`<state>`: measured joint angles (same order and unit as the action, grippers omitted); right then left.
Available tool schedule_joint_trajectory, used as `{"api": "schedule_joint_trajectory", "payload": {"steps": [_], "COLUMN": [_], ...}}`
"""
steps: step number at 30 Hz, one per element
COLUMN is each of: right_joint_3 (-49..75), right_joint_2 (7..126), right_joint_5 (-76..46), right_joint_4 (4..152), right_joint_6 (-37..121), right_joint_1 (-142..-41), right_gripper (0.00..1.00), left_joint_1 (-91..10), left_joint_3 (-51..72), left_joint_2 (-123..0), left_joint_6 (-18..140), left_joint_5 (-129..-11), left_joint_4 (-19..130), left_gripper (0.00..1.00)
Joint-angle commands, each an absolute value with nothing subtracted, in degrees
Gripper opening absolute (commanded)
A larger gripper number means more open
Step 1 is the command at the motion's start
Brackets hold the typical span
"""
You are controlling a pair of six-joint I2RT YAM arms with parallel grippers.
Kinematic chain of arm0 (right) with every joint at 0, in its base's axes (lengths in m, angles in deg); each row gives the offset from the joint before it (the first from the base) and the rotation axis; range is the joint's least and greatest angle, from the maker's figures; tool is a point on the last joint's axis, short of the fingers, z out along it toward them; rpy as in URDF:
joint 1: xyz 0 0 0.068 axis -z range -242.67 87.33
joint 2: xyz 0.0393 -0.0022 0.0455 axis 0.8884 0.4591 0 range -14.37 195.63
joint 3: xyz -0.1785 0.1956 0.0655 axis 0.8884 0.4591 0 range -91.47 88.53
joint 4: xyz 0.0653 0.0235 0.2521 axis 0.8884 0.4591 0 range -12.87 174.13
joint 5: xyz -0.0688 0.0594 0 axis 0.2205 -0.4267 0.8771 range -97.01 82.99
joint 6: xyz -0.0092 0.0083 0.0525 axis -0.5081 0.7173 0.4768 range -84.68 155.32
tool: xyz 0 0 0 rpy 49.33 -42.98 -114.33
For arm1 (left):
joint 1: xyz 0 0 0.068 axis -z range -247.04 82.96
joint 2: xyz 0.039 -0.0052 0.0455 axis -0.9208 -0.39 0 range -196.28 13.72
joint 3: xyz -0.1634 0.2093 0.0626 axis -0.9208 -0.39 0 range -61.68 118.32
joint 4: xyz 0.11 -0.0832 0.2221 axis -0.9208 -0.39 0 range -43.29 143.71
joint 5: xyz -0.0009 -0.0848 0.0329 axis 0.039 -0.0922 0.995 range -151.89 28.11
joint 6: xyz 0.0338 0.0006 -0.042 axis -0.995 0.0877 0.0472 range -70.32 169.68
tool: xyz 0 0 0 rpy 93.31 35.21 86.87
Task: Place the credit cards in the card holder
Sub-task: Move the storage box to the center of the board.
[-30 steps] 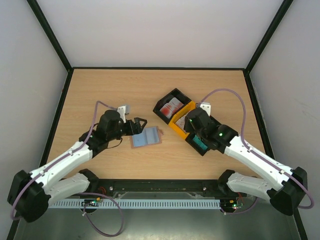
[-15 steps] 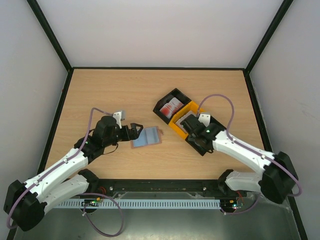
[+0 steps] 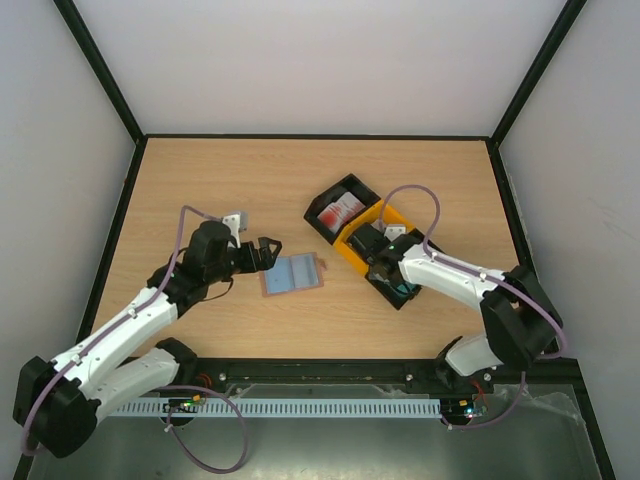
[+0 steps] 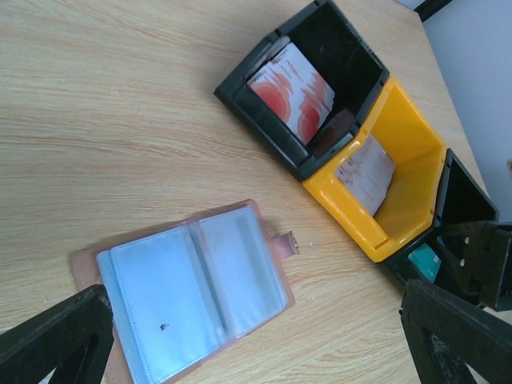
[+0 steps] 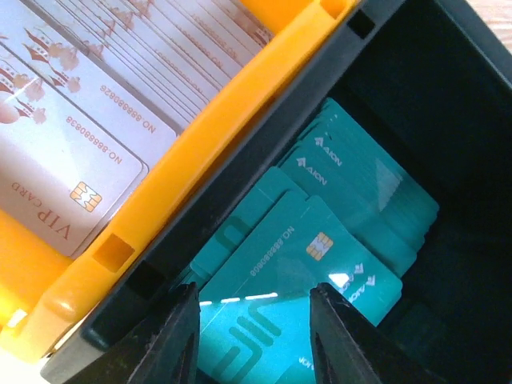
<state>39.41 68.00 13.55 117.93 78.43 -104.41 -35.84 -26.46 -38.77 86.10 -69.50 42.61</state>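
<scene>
The card holder (image 3: 293, 273) lies open on the table, its pale blue pockets up; it shows in the left wrist view (image 4: 188, 292) too. My left gripper (image 3: 270, 247) is open and empty just left of it, with its fingers (image 4: 56, 340) well above the table. White and red credit cards (image 4: 292, 92) stand in the far black tray (image 3: 338, 210). Beige cards (image 5: 80, 144) fill the yellow tray (image 3: 362, 240). My right gripper (image 5: 252, 320) is open, low inside the near black tray (image 3: 400, 288), its fingers either side of the top teal card (image 5: 308, 256).
The three trays sit in a diagonal row right of centre. The yellow tray's wall (image 5: 200, 152) stands close to my right gripper's left finger. Raised black edges border the table (image 3: 200, 180).
My right gripper has moved down into the near black tray, over the teal cards. My left gripper has shifted slightly beside the card holder.
</scene>
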Motion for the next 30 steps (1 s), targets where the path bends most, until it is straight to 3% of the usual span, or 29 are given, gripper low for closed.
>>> {"api": "schedule_joint_trajectory", "payload": {"steps": [1,14,19,25,30], "right_joint_3": [34.42,30.16,32.53,33.04,34.32], "right_joint_2": [71.16,79.77,77.69,80.1,81.27], "right_joint_5": [13.14,2.54,-2.29,-2.6,-2.67], "right_joint_4": [111.89,104.05,103.76,104.67,104.16], "right_joint_6": [74.52,64.29,60.97,60.86,60.86], "right_joint_1": [-103.5,-95.51,-93.26,-93.26,-93.24], "right_gripper": [0.39,0.46,0.49,0.49,0.51], "left_joint_1": [-37.33,-38.12,-34.07,-29.67,-24.92], "left_joint_3": [-25.25,-25.93,-24.53,-22.77,-20.22], "left_joint_2": [-41.23,-54.81,-63.27,-71.29,-77.77], "left_joint_6": [84.06,88.41,90.94,95.66,97.74], "left_joint_5": [-70.96,-88.21,-88.67,-88.44,-86.65], "left_joint_4": [42.81,58.76,64.51,70.27,73.9], "left_gripper": [0.99,0.99,0.89,0.64,0.59]}}
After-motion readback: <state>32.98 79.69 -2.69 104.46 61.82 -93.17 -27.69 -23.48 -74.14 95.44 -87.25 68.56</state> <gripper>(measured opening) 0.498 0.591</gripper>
